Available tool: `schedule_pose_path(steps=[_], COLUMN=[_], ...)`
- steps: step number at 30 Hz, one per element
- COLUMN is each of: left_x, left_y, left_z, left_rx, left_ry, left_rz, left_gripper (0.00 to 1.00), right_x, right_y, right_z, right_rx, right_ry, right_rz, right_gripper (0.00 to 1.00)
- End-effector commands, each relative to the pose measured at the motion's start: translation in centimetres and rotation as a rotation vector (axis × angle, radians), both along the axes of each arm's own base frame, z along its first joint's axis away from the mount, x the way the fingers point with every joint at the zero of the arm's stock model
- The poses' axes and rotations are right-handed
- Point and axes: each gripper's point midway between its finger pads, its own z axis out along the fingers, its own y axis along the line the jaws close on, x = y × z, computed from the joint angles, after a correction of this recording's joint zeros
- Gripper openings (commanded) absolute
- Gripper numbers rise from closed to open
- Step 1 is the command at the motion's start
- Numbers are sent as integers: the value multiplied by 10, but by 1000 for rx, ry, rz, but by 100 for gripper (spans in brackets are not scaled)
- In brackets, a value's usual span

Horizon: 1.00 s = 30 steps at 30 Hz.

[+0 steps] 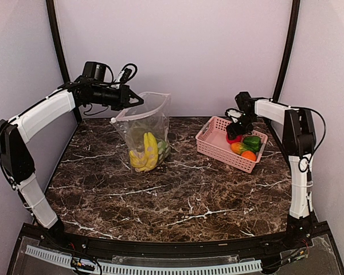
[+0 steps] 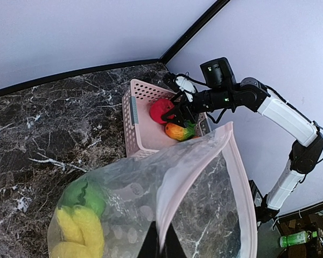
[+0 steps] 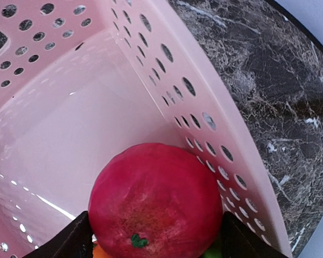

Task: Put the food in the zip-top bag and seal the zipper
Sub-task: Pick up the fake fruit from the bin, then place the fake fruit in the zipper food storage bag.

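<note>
From above: the left gripper (image 1: 136, 99) is up off the marble table (image 1: 178, 195), pinched tight on the top rim of the zip-top bag (image 1: 144, 123). The bag hangs open from that grip, its bottom resting on the table left of centre. Low down inside it is the yellow banana (image 1: 149, 150), with a green round piece (image 1: 163, 149) beside it. Over on the right sits the pink basket (image 1: 221, 154), and the right gripper (image 1: 235, 130) is dipped into it, right over the red fruit (image 1: 234, 138). The green pepper (image 1: 252, 142) and the orange (image 1: 249, 155) lie in the basket too, on the near side.

Left wrist view: the two dark fingers (image 2: 149, 248) meet at the bottom edge, with only the bag's rim between them. The zipper (image 2: 242, 183), a pale pink strip, loops away from the grip, unsealed, and the mouth gapes. The banana (image 2: 78, 228) and the green piece (image 2: 83, 196) show through the plastic at lower left. Across the table, the right gripper (image 2: 180, 110) has a finger on either side of the red fruit (image 2: 161, 111) in the basket (image 2: 140, 107).

Right wrist view: the red fruit (image 3: 156, 204) fills the lower middle, sitting on the basket floor close to the perforated wall (image 3: 167, 70). There's a dark fingertip (image 3: 70, 242) on each side, jaws spread wide, fruit between them. Whether the pads actually press on it, I can't tell.
</note>
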Motion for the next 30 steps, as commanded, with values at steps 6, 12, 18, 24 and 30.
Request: schedule_pose_path(steps=[6,12,18,24,30], left_x=[-6,-7,-10,-8,-10], left_y=[0,0,-3,-4,-15], left_z=[10,9,20,20,19], left_rx=[-21,-23,-55,-58,-35], left_ry=[-19,-15,-35,-39,-54], left_rz=[-13,-12,-29,-26,-40], left_gripper=[1,1,1,1,1], right_x=[4,5,-7,-40,-71], right_y=[1,3,7,61,107], right_z=[-16,3,54,135,224], right_rx=[-17,-11,15,315,516], right_ry=[26,-5,-78,-168,-287], right_rz=[-3,3,31,283,453], right_gripper=[74,58,52,49,48])
